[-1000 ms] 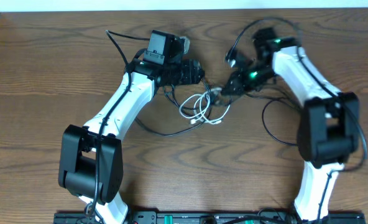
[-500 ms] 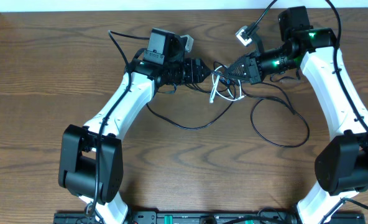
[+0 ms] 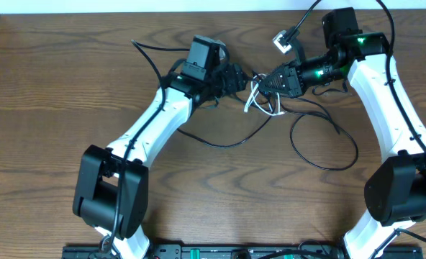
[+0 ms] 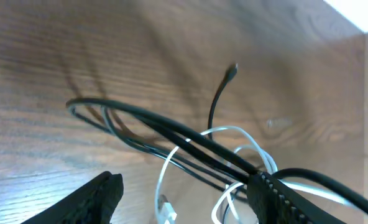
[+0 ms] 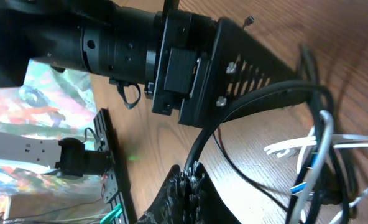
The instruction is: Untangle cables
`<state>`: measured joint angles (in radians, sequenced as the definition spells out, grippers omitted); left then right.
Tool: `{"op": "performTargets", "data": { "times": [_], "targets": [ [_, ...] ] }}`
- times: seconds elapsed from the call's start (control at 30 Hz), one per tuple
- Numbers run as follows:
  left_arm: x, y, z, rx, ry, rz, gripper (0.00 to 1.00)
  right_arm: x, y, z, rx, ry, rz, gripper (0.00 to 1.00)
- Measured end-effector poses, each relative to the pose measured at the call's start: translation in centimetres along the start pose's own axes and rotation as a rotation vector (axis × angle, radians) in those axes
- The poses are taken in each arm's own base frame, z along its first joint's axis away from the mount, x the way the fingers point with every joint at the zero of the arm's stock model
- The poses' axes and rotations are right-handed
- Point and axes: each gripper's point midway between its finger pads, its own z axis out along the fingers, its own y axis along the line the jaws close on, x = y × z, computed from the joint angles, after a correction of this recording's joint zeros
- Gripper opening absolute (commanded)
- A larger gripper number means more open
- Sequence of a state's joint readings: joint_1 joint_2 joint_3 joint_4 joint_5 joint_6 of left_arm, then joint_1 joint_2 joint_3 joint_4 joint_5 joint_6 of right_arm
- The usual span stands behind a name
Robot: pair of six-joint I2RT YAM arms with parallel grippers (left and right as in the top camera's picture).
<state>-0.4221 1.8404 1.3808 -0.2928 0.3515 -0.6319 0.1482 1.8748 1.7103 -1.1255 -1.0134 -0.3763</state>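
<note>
The counter point(image 3: 55, 108) is brown wood with a long, streaky grain. The cables point(image 3: 265, 101) sit near its far edge, bunched into a small knot between the two hands. Thin, glossy black strands there cross a shorter white cord point(image 4: 162, 177) that curls in tight rounded loops. From the knot a slack loop point(image 3: 293, 137) of black cord lies flat on the wood towards the right arm, and another black strand sweeps in a shallow curve under the left arm.

The left hand point(image 4: 184, 196) stands partly open. Its two dark, ridged fingers point(image 4: 103, 193) are spread well apart, and the strands run across the gap ahead of them. Several black lines slant together like a bundle, and one passes in front of the right-side finger. A single black end rises in a gentle bend to a small plug tip point(image 4: 232, 68).

The right hand point(image 5: 185, 186) is closed tight, pinching a black cord point(image 5: 265, 93) that arches up and over from its rough-textured fingertips. The two hands nearly meet over the knot in the overhead view.
</note>
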Motion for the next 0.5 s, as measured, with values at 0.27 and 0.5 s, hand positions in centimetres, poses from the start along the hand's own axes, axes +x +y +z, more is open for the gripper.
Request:
{"op": "performTargets", "data": {
  "times": [0.27,0.5],
  "targets": [
    [-0.7,-0.1,1.1,-0.031,-0.07,-0.105,0.69,0.1,-0.2,0.1,0.014,0.009,0.0,0.01],
    [0.2,1.9,4.2,-0.077,-0.052,-0.219,0.69,0.3,-0.5,0.1,0.033,0.017,0.005,0.01]
  ]
}}
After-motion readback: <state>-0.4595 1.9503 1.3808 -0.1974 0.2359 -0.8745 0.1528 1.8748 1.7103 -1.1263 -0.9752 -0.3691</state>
